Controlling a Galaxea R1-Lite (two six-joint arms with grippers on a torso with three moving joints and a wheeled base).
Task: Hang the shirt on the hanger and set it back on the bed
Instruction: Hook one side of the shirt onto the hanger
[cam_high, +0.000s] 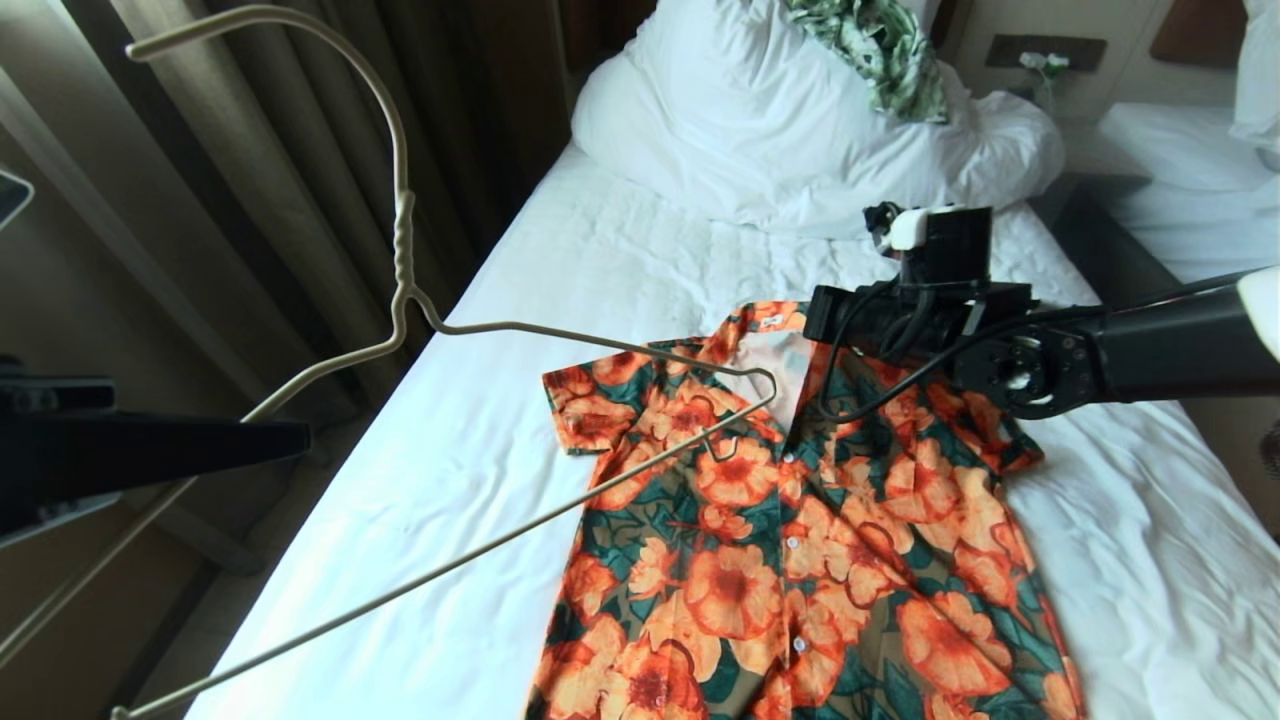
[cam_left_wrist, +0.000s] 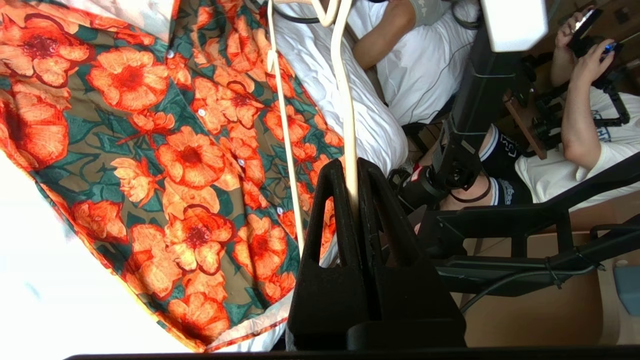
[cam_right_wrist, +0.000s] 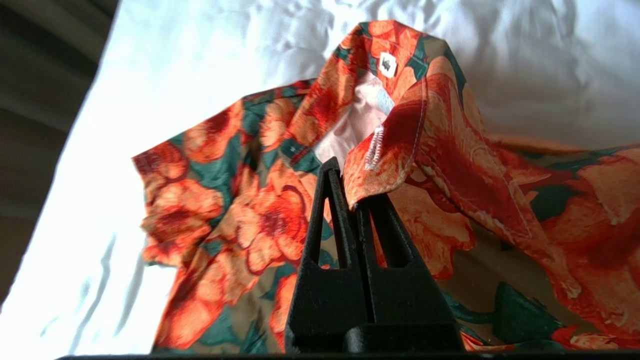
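Shirt (cam_high: 800, 520) lies flat on the bed (cam_high: 500, 330); my right tool (cam_right_wrist: 356, 200) pinches its collar at 12 o'clock. My left tool (cam_left_wrist: 352, 190) clamps the hanger (cam_high: 400, 250), tip over the 10 o'clock shoulder. Risk: the thin collar pinch slips, closing the opening.

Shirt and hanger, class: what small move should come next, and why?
Probably the right gripper, shut on the shirt at its collar edge, lifts it to open the neck, since the hanger, pinched in the left gripper, hovers with one end beside that collar.

Bright daylight, sheet (cam_left_wrist: 45, 295) glare-blown.
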